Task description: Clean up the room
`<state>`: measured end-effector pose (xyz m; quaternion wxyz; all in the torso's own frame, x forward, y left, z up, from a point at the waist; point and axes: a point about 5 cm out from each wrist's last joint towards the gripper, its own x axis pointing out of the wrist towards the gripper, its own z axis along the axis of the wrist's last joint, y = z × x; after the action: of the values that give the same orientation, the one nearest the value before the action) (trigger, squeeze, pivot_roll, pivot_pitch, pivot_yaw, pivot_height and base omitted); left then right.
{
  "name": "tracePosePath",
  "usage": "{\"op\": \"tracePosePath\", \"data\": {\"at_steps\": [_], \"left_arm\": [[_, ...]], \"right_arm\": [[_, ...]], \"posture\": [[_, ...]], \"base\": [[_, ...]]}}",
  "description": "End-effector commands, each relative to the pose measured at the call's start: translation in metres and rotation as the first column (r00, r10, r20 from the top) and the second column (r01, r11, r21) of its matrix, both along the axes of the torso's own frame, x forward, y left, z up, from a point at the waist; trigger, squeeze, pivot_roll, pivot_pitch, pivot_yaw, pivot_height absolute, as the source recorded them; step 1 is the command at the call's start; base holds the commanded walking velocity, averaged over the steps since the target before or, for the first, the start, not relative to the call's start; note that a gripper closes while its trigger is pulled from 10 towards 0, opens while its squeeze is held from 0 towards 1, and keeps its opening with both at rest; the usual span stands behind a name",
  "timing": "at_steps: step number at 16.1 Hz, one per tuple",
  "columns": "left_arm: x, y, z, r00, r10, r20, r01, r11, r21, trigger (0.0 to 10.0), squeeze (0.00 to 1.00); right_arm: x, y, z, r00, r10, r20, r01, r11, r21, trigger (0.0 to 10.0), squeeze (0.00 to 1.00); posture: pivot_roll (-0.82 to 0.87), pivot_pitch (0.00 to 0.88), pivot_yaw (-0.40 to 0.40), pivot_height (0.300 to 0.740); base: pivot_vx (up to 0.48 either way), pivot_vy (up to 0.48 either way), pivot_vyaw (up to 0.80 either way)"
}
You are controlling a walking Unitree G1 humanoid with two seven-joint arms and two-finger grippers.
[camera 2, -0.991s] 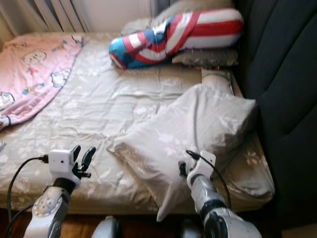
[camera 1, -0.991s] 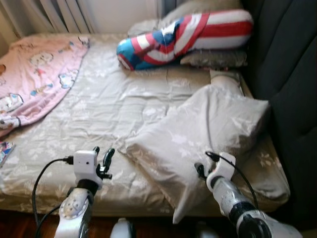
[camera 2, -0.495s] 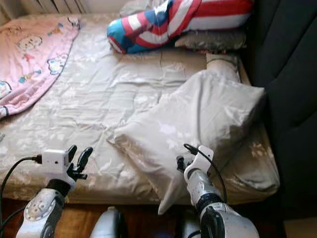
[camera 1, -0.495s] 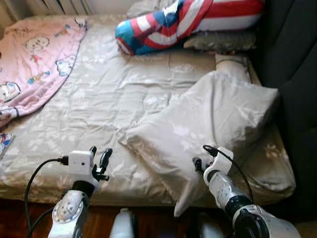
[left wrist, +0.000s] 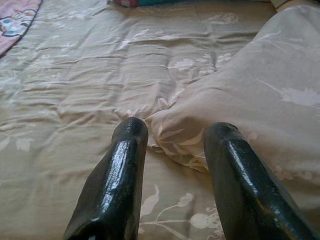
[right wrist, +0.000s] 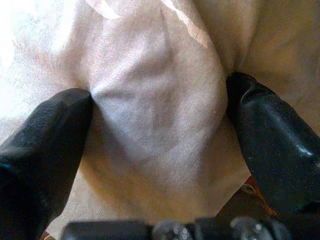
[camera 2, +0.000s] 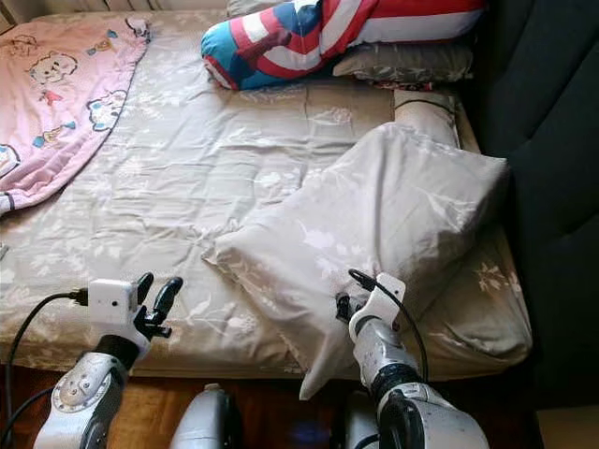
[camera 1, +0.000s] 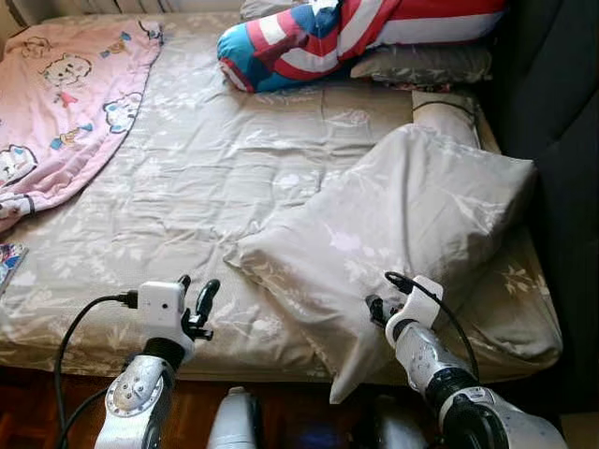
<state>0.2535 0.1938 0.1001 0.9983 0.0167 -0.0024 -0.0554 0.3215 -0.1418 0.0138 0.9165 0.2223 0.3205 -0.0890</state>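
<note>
A large beige floral pillow (camera 1: 412,224) lies askew on the right side of the bed (camera 1: 187,187), its near corner hanging over the front edge. My right gripper (camera 1: 376,309) is at that corner. In the right wrist view it is open (right wrist: 160,95), with the pillow's cloth (right wrist: 155,115) bulging between the two fingers. My left gripper (camera 1: 198,283) hovers open over the bed's front edge, just left of the pillow's left corner. In the left wrist view that corner (left wrist: 175,130) sits beyond its fingers (left wrist: 125,165).
A red, white and blue striped bolster (camera 1: 356,33) and a grey pillow (camera 1: 421,64) lie at the head. A pink cartoon blanket (camera 1: 65,94) covers the far left. A dark padded wall (camera 1: 562,112) borders the right side. Wooden floor (camera 1: 56,412) lies below the bed's front edge.
The camera has moved, so the bed sits higher and closer in the picture. Both grippers keep nearly the same places beside the pillow's near corner.
</note>
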Motion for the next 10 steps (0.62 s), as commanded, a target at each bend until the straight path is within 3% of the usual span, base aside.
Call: {"op": "tracePosePath", "data": {"at_steps": [1,2,10], "left_arm": [[-0.0044,0.0016,-0.0017,1.000,0.001,-0.018,-0.001,1.000,-0.002,10.0,0.00],[-0.0049,0.0021,-0.0017,1.000,0.002,-0.019,-0.002,1.000,-0.002,10.0,0.00],[-0.0142,0.0084,-0.0005,0.999,0.013,-0.034,-0.013,1.000,0.017,10.0,0.00]], "right_arm": [[-0.0181,0.0048,-0.0195,0.996,0.000,-0.094,0.002,1.000,0.022,8.3,0.00],[-0.0181,0.0051,-0.0195,0.996,0.001,-0.090,0.001,1.000,0.023,0.0,0.00],[-0.0266,0.0048,-0.0276,0.993,0.031,-0.116,-0.030,0.999,0.012,0.0,0.00]], "posture": [[0.15,0.270,0.050,0.663],[0.15,0.270,0.050,0.663],[0.17,0.309,0.061,0.663]], "base": [[0.000,0.000,0.00],[0.000,0.000,0.00],[0.000,0.000,0.00]]}}
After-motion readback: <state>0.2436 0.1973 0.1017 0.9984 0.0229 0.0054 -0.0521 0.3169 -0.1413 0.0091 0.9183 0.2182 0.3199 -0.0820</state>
